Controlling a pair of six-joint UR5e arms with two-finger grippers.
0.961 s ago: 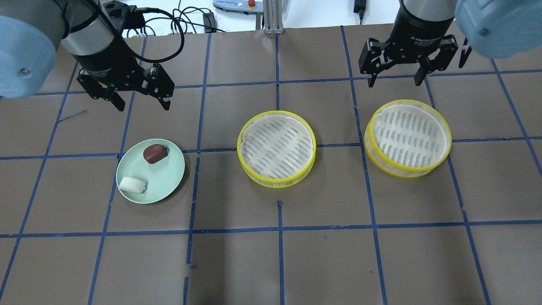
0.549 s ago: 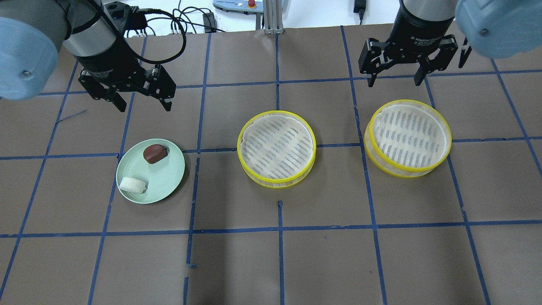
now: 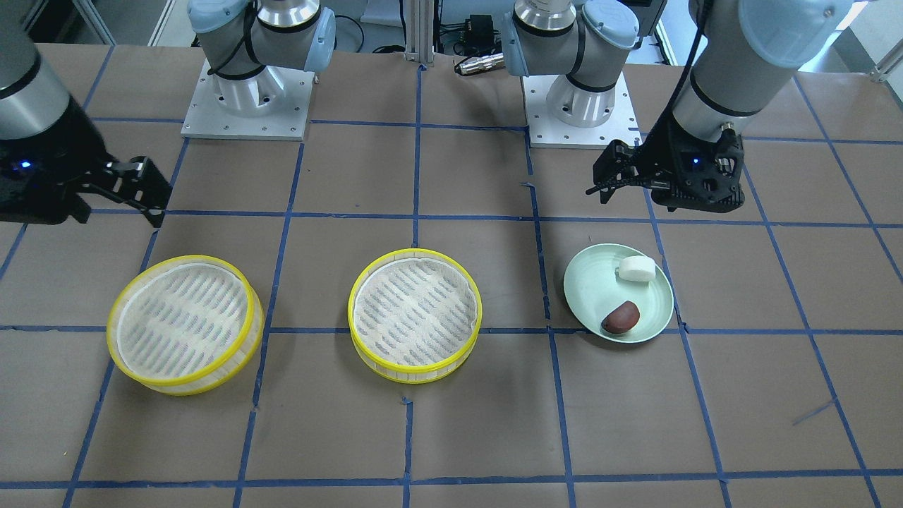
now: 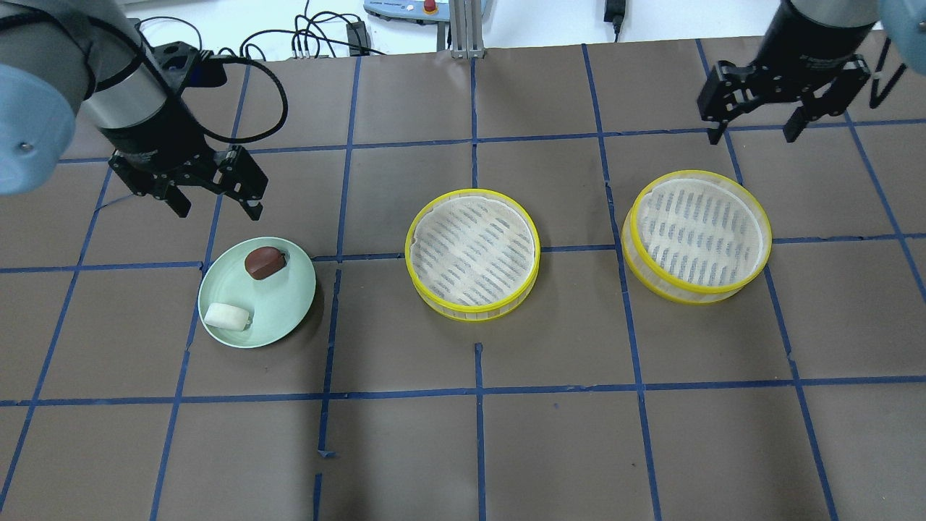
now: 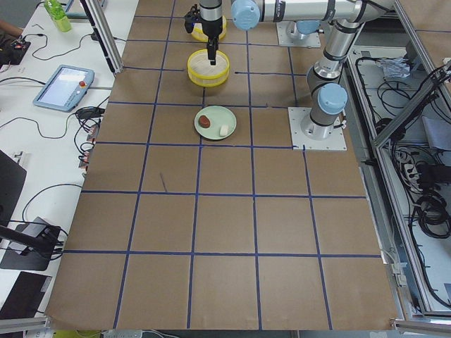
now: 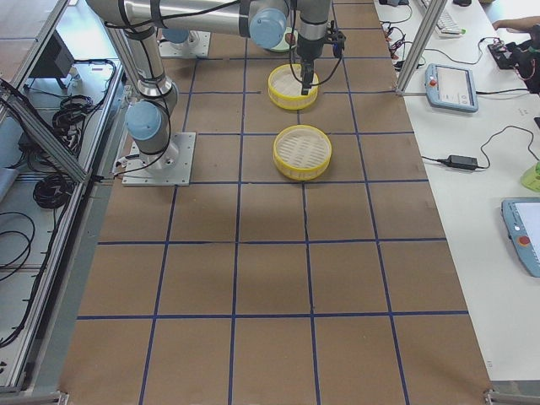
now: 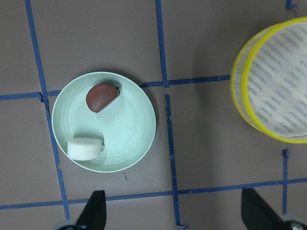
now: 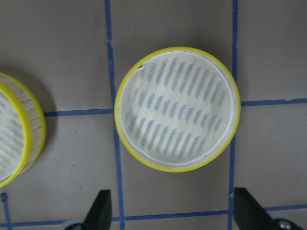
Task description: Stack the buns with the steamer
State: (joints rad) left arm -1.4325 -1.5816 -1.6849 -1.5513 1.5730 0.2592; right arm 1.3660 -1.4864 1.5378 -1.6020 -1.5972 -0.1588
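A white stubby bun (image 4: 226, 316) and a dark reddish-brown bun (image 4: 262, 261) lie on a pale green plate (image 4: 278, 307) at the left. Two empty yellow-rimmed steamers stand on the table, one in the middle (image 4: 474, 310) and one at the right (image 4: 694, 293). My left gripper (image 4: 217, 210) is open and empty, hovering just behind the plate. Its wrist view shows the white bun (image 7: 85, 148) and the brown bun (image 7: 102, 97) on the plate (image 7: 127, 124). My right gripper (image 4: 752, 136) is open and empty behind the right steamer (image 8: 177, 108).
The table is brown paper with a blue tape grid. Cables and a metal post (image 4: 463, 29) lie past the far edge. The two arm bases (image 3: 247, 99) stand on the robot's side of the table.
My left gripper has moved left and nearer to the plate. My right gripper has moved right and slightly further back. The buns and steamers have not moved.
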